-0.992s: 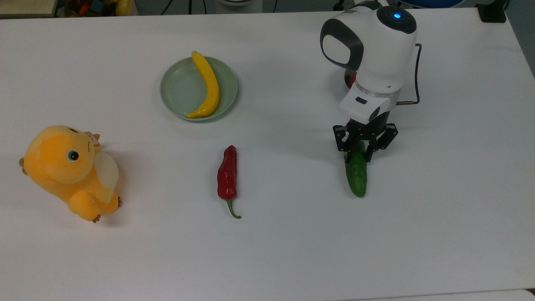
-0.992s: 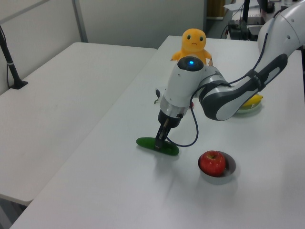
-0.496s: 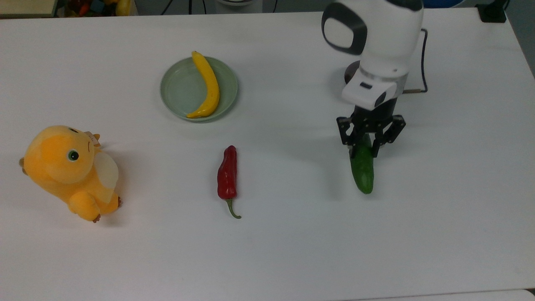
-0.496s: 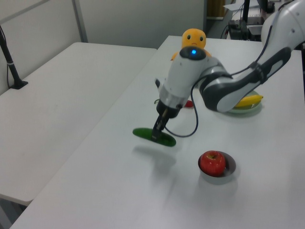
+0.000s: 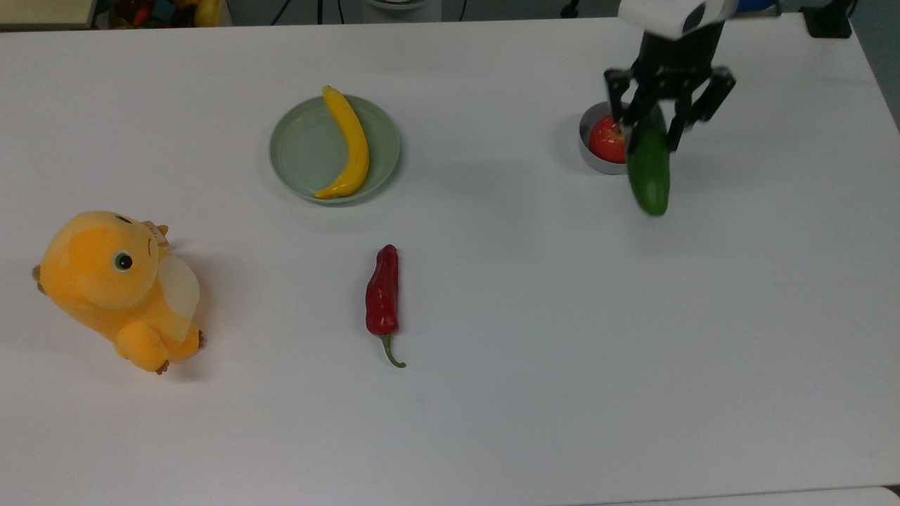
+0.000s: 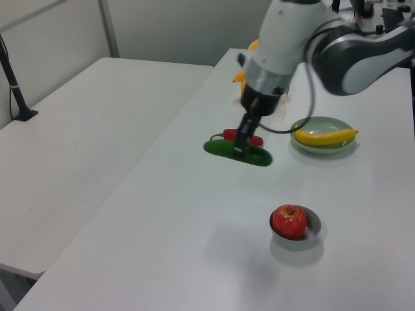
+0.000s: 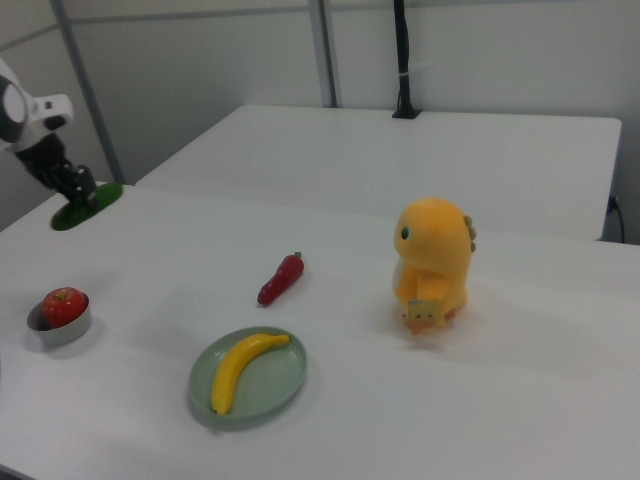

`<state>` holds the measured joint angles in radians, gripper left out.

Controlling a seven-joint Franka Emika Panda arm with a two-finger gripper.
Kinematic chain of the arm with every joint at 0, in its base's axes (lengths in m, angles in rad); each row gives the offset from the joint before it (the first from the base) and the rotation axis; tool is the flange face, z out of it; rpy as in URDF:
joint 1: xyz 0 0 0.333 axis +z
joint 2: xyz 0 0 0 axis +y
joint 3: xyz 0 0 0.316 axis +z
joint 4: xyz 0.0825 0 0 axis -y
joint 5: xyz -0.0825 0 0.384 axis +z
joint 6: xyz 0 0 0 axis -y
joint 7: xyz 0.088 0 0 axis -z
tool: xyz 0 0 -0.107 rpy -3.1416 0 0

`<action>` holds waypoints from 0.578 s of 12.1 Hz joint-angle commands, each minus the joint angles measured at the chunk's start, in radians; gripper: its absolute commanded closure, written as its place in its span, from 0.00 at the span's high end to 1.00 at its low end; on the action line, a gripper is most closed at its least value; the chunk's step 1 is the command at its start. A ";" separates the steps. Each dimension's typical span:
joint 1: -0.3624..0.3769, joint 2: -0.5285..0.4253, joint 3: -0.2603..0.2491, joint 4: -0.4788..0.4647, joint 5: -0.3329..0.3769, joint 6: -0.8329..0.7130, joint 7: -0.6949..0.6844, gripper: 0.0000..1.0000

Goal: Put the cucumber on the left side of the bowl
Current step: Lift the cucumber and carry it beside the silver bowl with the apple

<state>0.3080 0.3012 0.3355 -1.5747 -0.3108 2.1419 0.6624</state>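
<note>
Gripper (image 5: 655, 119) high over the white desk (image 5: 492, 351), fingers (image 5: 680, 126) clamped on the middle of the cucumber (image 5: 649, 172). In the top view, cucumber overlapping the right edge of the grey bowl (image 5: 594, 158); in the left view, cucumber (image 6: 237, 149) level, held in the air well apart from the bowl (image 6: 312, 234), shadow on the desk below. In the right view, cucumber (image 7: 88, 204) above and behind the bowl (image 7: 58, 326).

Counted: one cucumber, one bowl holding one red apple (image 5: 608, 138), one pale green plate (image 5: 302, 151) carrying one banana (image 5: 349, 144), one red chili pepper (image 5: 382, 292), one orange plush toy (image 5: 112, 288).

Plate, chili and plush toy all well off toward the top view's left. A second white desk (image 7: 420, 160) behind in the right view.
</note>
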 commanded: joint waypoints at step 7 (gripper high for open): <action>0.014 -0.091 0.175 -0.237 0.067 -0.042 0.062 0.20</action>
<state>0.3237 0.2229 0.4846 -1.7531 -0.2635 2.0929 0.6896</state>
